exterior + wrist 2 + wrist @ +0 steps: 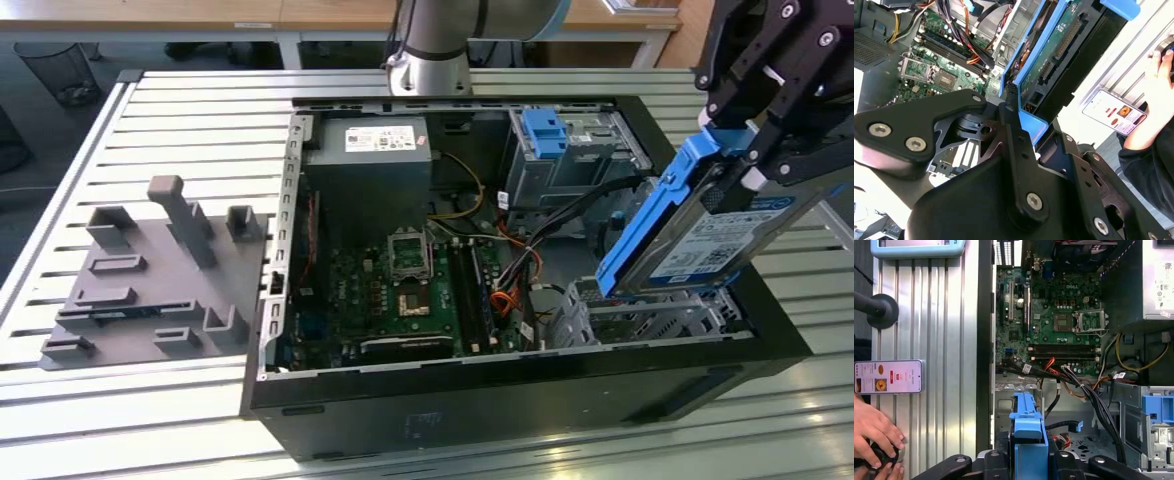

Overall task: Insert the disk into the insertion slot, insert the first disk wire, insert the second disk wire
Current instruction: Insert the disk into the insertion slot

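Note:
In the exterior view my gripper (pixel 750 165) is shut on the disk (pixel 714 235), a silver drive with a white label in a bright blue carrier. The disk hangs steeply tilted, its low end just above the insertion slot (pixel 654 318), the low perforated metal cage at the case's near corner on the exterior view's right. The second wrist view shows the disk's green circuit-board underside (pixel 1054 50) clamped by a black finger (pixel 1013 127). The carrier's blue edge (pixel 1028 426) rises from the jaws in the first wrist view. Loose black and orange cables (pixel 518 285) lie beside the slot.
The open computer case holds a motherboard (pixel 400 290), a power supply (pixel 367 165) and a taller cage with a blue latch (pixel 567 150). A grey fixture plate (pixel 147 275) sits at the exterior view's left. A person's hand (pixel 874 432) and a phone (pixel 889 376) rest beside the case.

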`<state>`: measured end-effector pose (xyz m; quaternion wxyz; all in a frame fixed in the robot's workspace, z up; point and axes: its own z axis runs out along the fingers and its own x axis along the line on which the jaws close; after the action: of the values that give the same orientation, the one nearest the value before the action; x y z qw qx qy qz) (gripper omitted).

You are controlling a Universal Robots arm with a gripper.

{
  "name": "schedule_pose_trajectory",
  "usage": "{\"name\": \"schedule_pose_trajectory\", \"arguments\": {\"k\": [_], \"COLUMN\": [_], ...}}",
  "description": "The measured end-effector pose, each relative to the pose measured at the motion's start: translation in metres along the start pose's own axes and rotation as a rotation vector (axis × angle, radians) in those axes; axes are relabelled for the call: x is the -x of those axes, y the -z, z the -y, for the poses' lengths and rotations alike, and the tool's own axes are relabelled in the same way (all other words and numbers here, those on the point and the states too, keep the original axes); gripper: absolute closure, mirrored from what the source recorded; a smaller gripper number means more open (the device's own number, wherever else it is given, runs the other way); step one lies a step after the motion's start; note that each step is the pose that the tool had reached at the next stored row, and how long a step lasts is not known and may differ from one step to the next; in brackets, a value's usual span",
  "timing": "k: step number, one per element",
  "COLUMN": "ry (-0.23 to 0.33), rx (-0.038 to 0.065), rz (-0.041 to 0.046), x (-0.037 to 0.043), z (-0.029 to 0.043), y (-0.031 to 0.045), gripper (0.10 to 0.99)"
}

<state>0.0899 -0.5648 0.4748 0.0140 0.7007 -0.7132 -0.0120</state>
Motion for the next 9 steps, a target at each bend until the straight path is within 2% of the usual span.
{"name": "schedule_pose_trajectory", "arguments": {"k": [9], "ry": [0.026], "rx": [0.000], "rz": [-0.0010], "x": [0.0056], "z": [-0.0033], "y": [-0.0040], "gripper": [0.722]}}
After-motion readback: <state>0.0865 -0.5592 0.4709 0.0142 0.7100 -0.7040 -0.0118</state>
